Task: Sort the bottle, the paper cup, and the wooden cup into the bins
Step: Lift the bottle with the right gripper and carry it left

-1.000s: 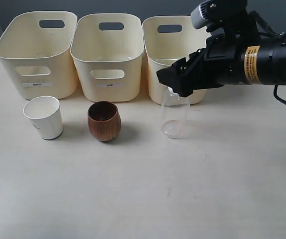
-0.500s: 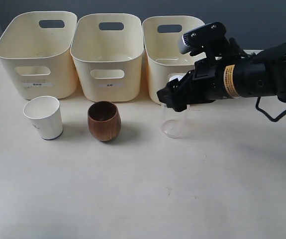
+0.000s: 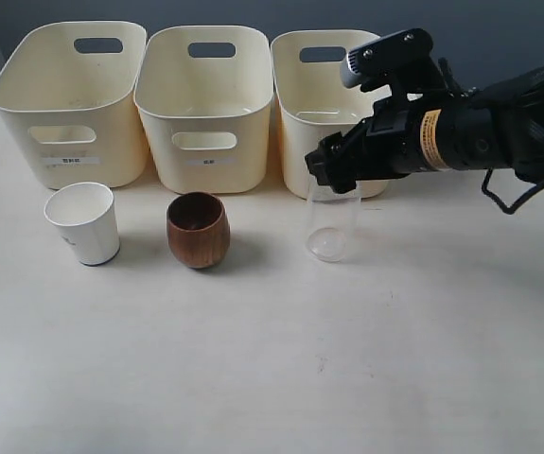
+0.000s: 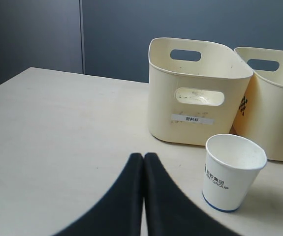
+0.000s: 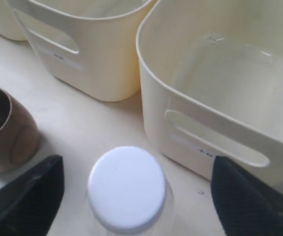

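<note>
The clear bottle [image 3: 331, 227] stands upright in front of the right bin [image 3: 293, 123]. Its white cap [image 5: 127, 188] shows only in the right wrist view. My right gripper [image 3: 334, 170] hovers over the bottle's top, open, with one dark finger [image 5: 25, 194] on each side of the cap and apart from it. The wooden cup [image 3: 198, 230] stands before the middle bin [image 3: 161, 132]. The white paper cup [image 3: 83, 222] stands before the left bin [image 3: 21, 118]. My left gripper [image 4: 144, 158] is shut on nothing, low over the table near the paper cup [image 4: 234, 172], and is out of the exterior view.
The three bins stand in a row along the back of the table, close together. In the right wrist view the right bin's handle cut-out [image 5: 215, 140] is just behind the bottle, and the wooden cup [image 5: 6, 130] is off to one side.
The right arm has dropped over the bottle and pulled back a little, so its fingers now sit level with the cap. Bottle and cups have not moved.
</note>
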Action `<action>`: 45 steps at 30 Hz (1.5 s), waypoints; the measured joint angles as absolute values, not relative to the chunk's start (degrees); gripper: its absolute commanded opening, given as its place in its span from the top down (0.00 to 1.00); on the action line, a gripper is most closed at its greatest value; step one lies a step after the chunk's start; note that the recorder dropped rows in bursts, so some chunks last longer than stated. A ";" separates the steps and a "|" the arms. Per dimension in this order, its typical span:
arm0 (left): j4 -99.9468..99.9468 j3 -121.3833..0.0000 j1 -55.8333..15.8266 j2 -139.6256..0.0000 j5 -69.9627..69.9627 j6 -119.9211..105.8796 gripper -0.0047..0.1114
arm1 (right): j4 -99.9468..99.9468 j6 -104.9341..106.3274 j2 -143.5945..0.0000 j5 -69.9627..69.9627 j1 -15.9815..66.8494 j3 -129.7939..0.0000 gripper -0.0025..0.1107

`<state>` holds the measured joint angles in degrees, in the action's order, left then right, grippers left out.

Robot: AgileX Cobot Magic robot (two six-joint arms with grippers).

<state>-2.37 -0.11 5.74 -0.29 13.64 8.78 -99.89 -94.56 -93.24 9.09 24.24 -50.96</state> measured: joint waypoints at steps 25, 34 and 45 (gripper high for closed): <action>-2.37 -0.11 5.74 -0.29 13.64 8.78 0.96 | -99.89 -93.48 -93.57 9.34 24.89 -53.57 0.97; -2.37 -0.11 5.74 -0.29 13.64 8.78 0.96 | -99.89 -92.34 -84.16 10.91 31.87 -60.59 0.97; -2.37 -0.11 5.74 -0.29 13.64 8.78 0.96 | -99.89 -91.41 -94.13 10.16 39.68 -79.76 0.97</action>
